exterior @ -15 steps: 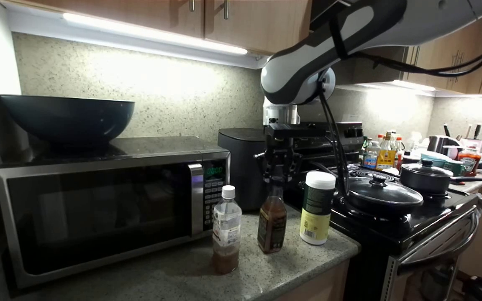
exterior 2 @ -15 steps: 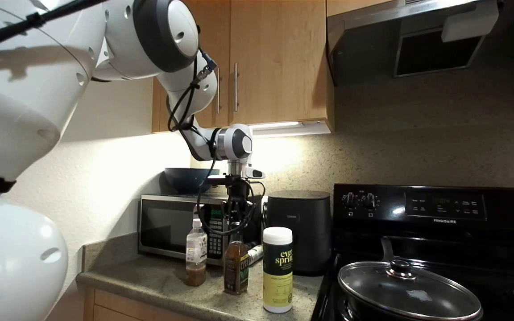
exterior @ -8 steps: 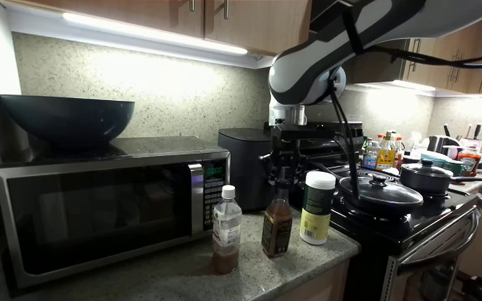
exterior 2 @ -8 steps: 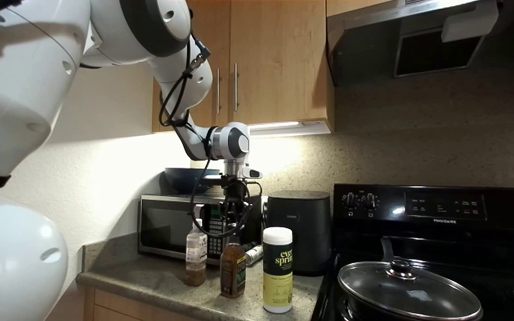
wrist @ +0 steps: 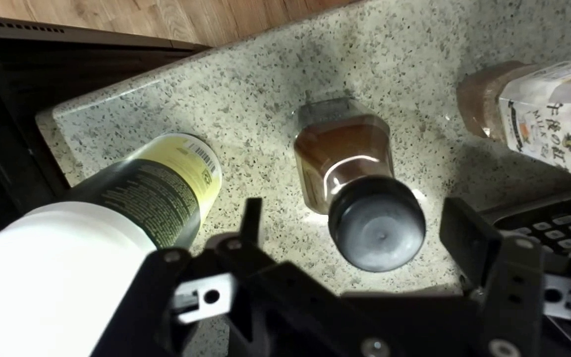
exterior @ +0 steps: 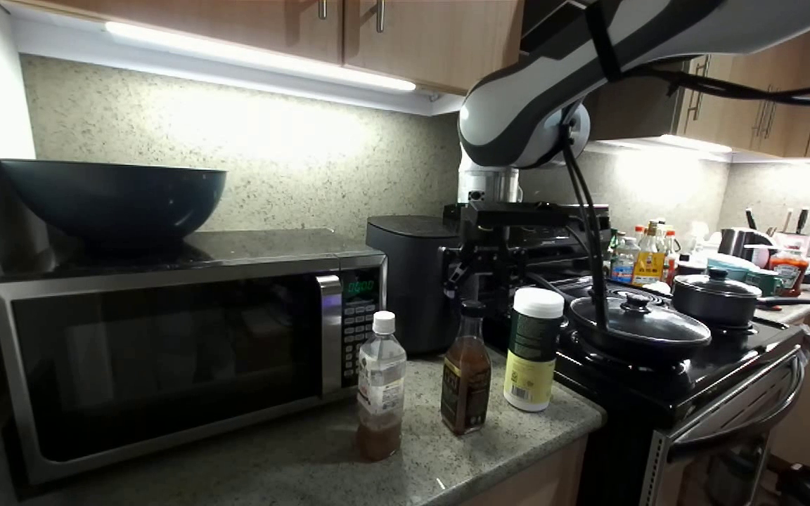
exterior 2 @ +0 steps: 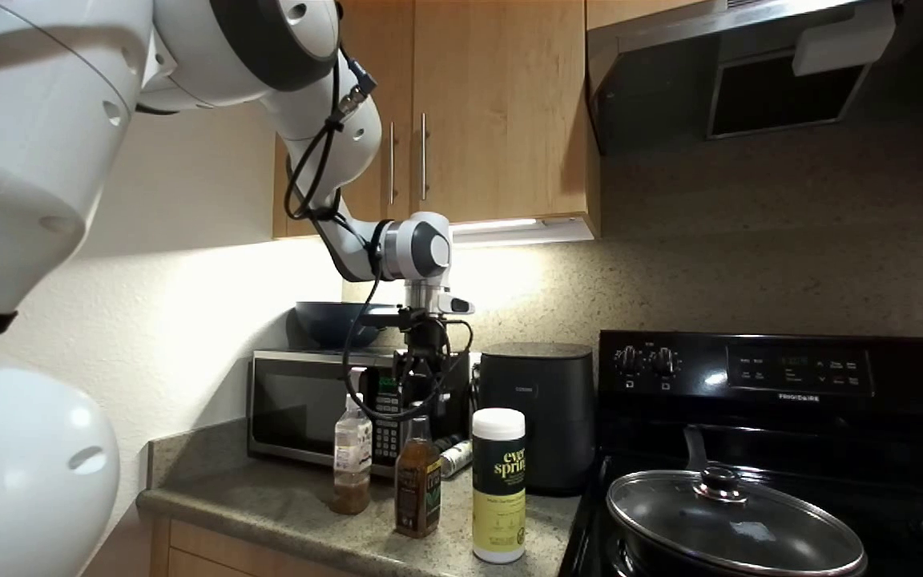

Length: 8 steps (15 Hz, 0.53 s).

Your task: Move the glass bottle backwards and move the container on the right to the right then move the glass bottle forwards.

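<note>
The glass bottle (exterior: 466, 383), dark-capped with reddish-brown liquid, stands upright on the counter in both exterior views. Its black cap shows between the fingers of my gripper (wrist: 358, 228) in the wrist view, with a gap on either side. My jaws are open and hold nothing; the gripper hangs at the height of the bottle's top. Right of the bottle stands the container (exterior 2: 499, 485), a tall white-lidded jar with a dark green and yellow label, upright near the stove side of the counter. The wrist view shows this container (wrist: 166, 188) on the left, near my left finger.
A clear white-capped bottle (exterior: 382, 386) stands left of the glass bottle. Behind are the microwave (exterior: 180, 337) and a black air fryer (exterior 2: 538, 409). The stove with a lidded pan (exterior 2: 734, 521) adjoins the counter's right end. The counter's front edge (exterior: 517, 457) runs close by.
The glass bottle has shifted a little toward the counter's front edge. My jaws, closed at its neck a second ago, have spread apart, and the gripper has risen slightly. The container has not moved.
</note>
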{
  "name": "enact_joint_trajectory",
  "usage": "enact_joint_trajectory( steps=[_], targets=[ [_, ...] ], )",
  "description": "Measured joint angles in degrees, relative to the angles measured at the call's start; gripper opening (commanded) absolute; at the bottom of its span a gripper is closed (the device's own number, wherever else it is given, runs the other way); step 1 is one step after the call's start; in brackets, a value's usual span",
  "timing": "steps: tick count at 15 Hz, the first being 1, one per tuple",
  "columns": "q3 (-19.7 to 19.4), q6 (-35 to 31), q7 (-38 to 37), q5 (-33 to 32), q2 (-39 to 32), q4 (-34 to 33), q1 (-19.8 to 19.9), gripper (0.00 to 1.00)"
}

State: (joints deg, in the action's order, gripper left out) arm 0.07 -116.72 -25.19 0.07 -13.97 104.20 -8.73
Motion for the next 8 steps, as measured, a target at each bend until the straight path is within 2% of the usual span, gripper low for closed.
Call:
enact_joint_trajectory(
  steps=[8],
  targets=[
    [0.09,0.01,-1.66,-1.07,3.15,-0.03,0.12,1.00]
  ],
)
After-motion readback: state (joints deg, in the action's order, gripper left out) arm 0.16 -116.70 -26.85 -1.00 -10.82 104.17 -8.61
